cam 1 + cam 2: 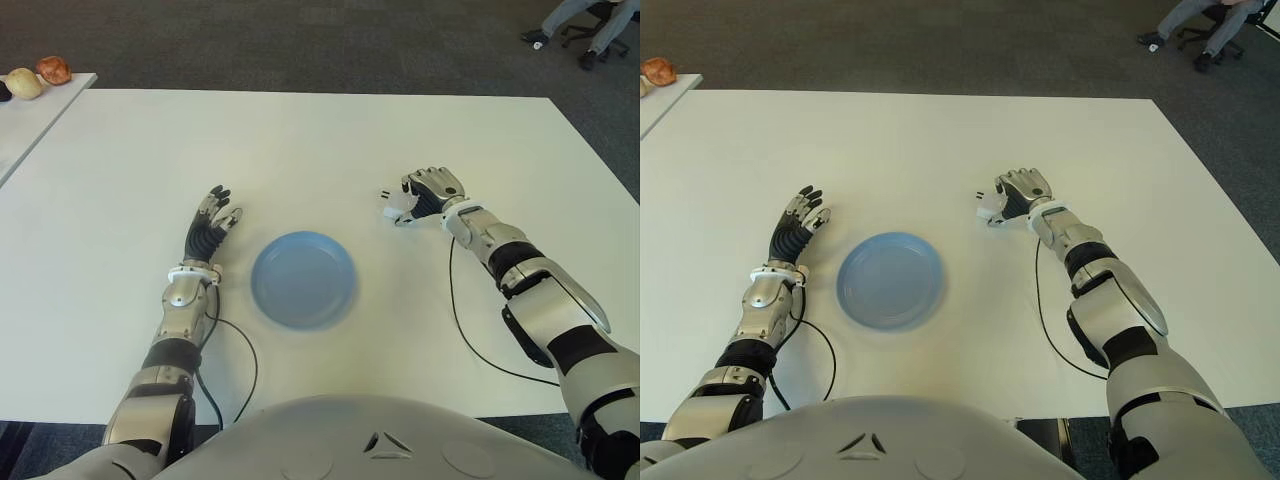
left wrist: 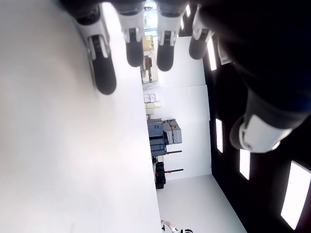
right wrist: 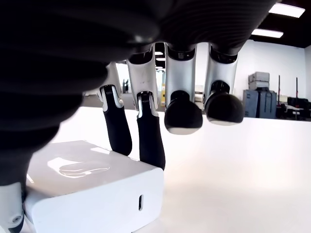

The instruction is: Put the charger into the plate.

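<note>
**Right hand over the charger, blue plate bare at the near edge**

A white desk (image 1: 320,140) fills most of what I can see. The blue plate (image 1: 303,279) sits toward the desk's near edge, roughly midway along it, and nothing lies in it.

The white charger (image 1: 396,210) is on the desk beyond the plate and toward the right edge, well apart from the plate's rim. The right hand (image 1: 425,194) is on it: from the head cameras the block pokes out on the side of the hand that faces the plate. In the right wrist view the charger (image 3: 92,191) is a rounded white box with a small slot in one face, lying flat on the desk, and the fingers (image 3: 146,131) curl down over it, two dark tips touching its far top edge while the other two hang past it. The thumb side presses in from the near end. I would call it a loose grip around the box, which has not left the surface.

The left hand (image 1: 210,228) shows just beside the plate on its left, reaching a little beyond it. Its fingers (image 2: 104,68) are stretched out straight and slightly apart, holding nothing.

A black cable (image 1: 475,340) runs from the right forearm across the desk. On a second table at the far left corner lie a couple of rounded objects (image 1: 38,75), one pale, one reddish.
</note>
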